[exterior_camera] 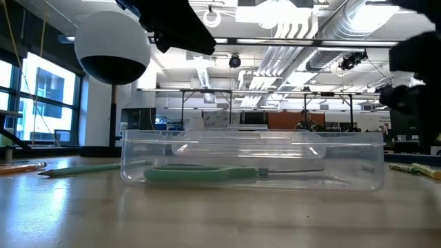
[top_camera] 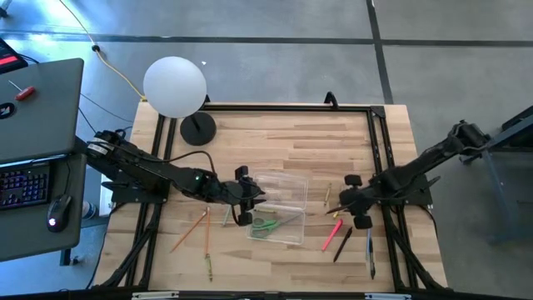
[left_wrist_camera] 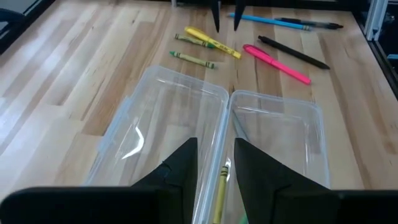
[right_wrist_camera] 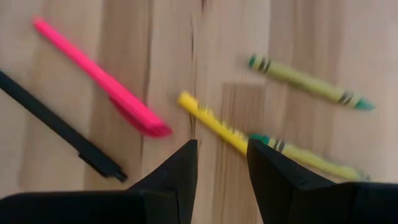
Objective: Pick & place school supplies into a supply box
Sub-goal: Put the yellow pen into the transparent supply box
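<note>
The clear supply box (top_camera: 281,208) lies open on the table, its two halves (left_wrist_camera: 163,121) (left_wrist_camera: 283,130) side by side. Green-handled scissors (top_camera: 266,224) (exterior_camera: 207,174) lie inside. My left gripper (top_camera: 244,198) (left_wrist_camera: 216,167) hovers open over the box's left end, and a yellow stick (left_wrist_camera: 221,186) shows below the gap between its fingers. My right gripper (top_camera: 348,202) (right_wrist_camera: 222,158) is open above a yellow highlighter (right_wrist_camera: 208,121), with yellow-green crayons (right_wrist_camera: 308,82) and pink pen (right_wrist_camera: 99,78) and black pen (right_wrist_camera: 56,124) beside it.
A white globe lamp (top_camera: 175,86) on a black base (top_camera: 198,127) stands at the far left. Orange and green pencils (top_camera: 191,229) lie left of the box. Pink (top_camera: 331,234), black (top_camera: 342,244) and blue (top_camera: 371,254) pens lie right of it. A desk with a laptop (top_camera: 37,108) stands beyond the left edge.
</note>
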Robot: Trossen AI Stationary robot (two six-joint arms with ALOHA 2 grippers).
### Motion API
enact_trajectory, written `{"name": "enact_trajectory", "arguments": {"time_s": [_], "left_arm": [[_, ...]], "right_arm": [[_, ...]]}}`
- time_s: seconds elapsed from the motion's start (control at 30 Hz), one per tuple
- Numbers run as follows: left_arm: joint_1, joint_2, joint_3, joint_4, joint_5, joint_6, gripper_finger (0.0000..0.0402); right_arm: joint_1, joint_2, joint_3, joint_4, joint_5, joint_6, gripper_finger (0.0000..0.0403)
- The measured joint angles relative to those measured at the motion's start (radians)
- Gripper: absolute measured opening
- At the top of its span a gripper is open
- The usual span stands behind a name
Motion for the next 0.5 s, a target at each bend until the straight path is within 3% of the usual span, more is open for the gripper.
{"name": "enact_trajectory", "arguments": {"time_s": [0.23,0.5], "left_arm": [[0.000,0.000,0.000,0.000,0.000,0.000,0.0136],[0.000,0.000,0.000,-0.001,0.000,-0.001,0.0136]], "right_arm": [[-0.003,0.182,0.003,0.108,0.050,-0.047,0.0119],[-0.002,0.253,0.004,0.143,0.032,-0.114,0.0119]]}}
